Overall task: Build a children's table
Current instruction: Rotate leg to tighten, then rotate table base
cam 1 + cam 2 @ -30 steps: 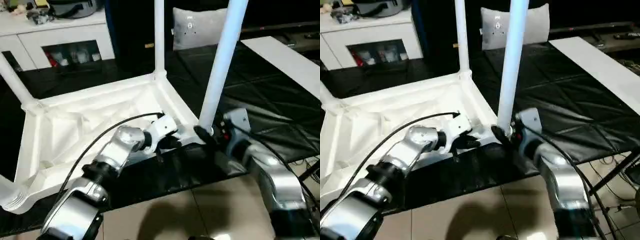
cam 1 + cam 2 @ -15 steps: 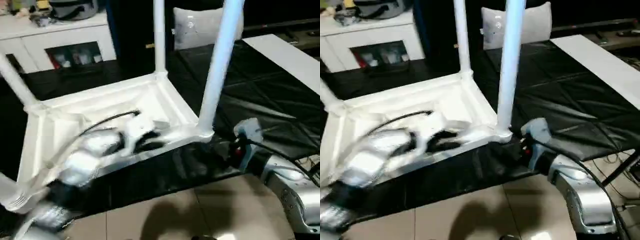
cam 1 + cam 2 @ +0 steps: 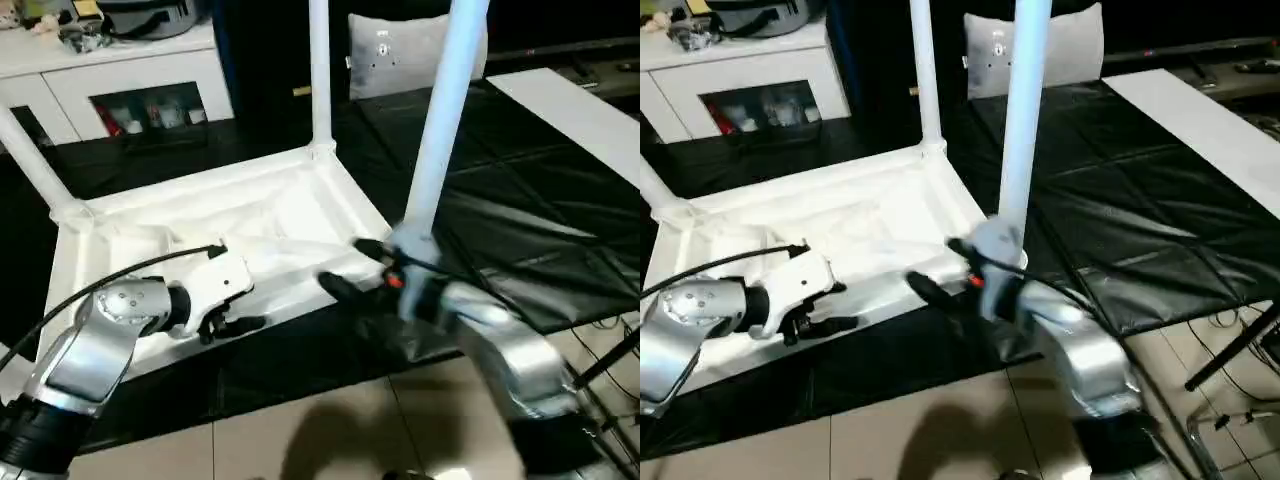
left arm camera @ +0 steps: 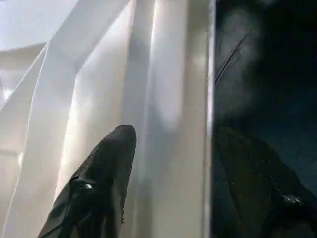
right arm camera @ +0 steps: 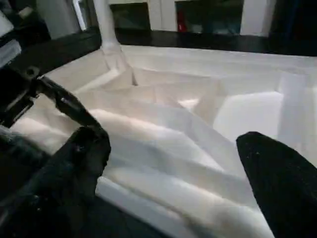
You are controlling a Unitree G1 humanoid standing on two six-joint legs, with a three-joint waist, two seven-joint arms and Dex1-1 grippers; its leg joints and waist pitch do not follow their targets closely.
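The children's table lies upside down on the black mat, its ribbed white top facing up. Four white legs stand in corner sockets: far left, far right, near left and near right. My left gripper is at the top's front rim, open; the left wrist view shows its fingers apart with the white rim between them. My right gripper hovers open beside the near right leg's base, pointing left over the front rim. In the right wrist view that gripper faces the ribbed underside, holding nothing.
A white cabinet with glass doors stands at the back left, a grey cushion behind the table. A white board lies at the right on the black mat. Tiled floor is in front.
My left gripper slid left along the front rim and opened. My right gripper left the near right leg's base, drew back, then swung in leftward over the rim.
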